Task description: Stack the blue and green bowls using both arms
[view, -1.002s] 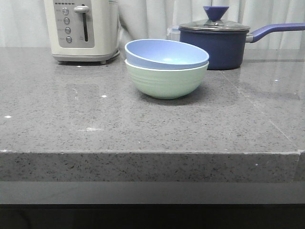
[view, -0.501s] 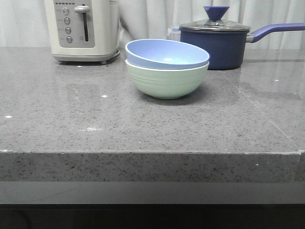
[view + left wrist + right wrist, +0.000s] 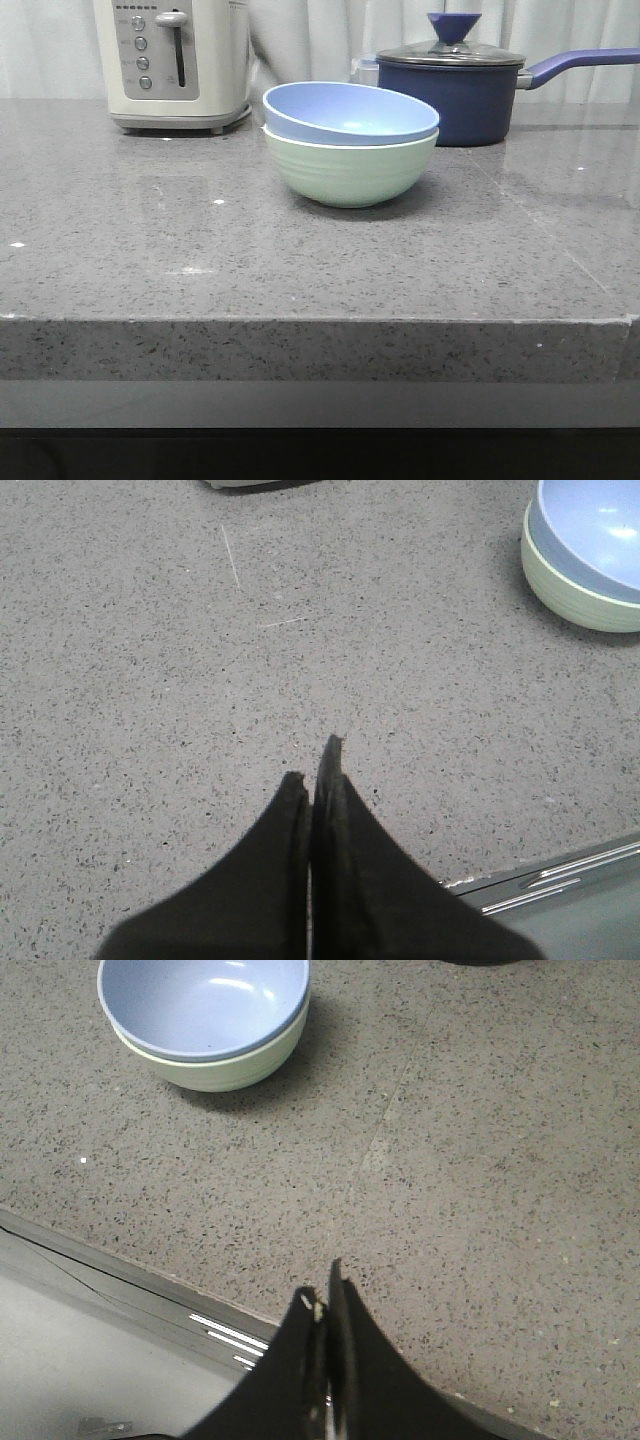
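The blue bowl (image 3: pixel 345 112) sits nested inside the green bowl (image 3: pixel 350 172) on the grey counter, slightly tilted. The stack also shows in the left wrist view, blue bowl (image 3: pixel 595 530) in green bowl (image 3: pixel 570 590), and in the right wrist view, blue bowl (image 3: pixel 200 1005) in green bowl (image 3: pixel 235 1065). My left gripper (image 3: pixel 312 765) is shut and empty over the counter near its front edge, far from the bowls. My right gripper (image 3: pixel 322 1295) is shut and empty at the counter's front edge. Neither arm shows in the front view.
A cream toaster (image 3: pixel 172 62) stands at the back left. A dark navy lidded saucepan (image 3: pixel 450 88) with a long handle stands right behind the bowls. The counter's front edge (image 3: pixel 320 322) runs across the front view.
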Robot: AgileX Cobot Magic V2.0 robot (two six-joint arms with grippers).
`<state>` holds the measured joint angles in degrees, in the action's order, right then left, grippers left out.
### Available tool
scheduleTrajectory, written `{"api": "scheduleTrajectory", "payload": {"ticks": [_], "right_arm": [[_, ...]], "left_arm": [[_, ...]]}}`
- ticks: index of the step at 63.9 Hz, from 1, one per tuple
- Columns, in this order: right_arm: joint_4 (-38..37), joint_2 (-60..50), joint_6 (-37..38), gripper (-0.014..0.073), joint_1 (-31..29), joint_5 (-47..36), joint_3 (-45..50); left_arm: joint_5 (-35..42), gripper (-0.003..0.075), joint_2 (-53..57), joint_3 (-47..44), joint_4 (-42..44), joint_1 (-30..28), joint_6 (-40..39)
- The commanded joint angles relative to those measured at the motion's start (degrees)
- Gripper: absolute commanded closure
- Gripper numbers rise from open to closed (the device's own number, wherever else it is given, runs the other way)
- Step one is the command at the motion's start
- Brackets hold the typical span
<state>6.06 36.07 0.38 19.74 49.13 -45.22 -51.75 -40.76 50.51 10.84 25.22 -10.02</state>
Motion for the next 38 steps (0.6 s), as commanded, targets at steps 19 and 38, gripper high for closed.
{"api": "scheduleTrajectory", "payload": {"ticks": [19, 38], "right_arm": [[-0.57, -0.11, -0.38, 0.0648, -0.39, -3.47, -1.4], [-0.57, -0.11, -0.05, 0.0648, -0.39, -3.52, -1.4]], "left_arm": [[4.01, 0.074, 1.78, 1.47, -0.24, -1.41, -0.41], [4.24, 0.074, 9.91, -4.18, -0.24, -10.59, -0.41]]}}
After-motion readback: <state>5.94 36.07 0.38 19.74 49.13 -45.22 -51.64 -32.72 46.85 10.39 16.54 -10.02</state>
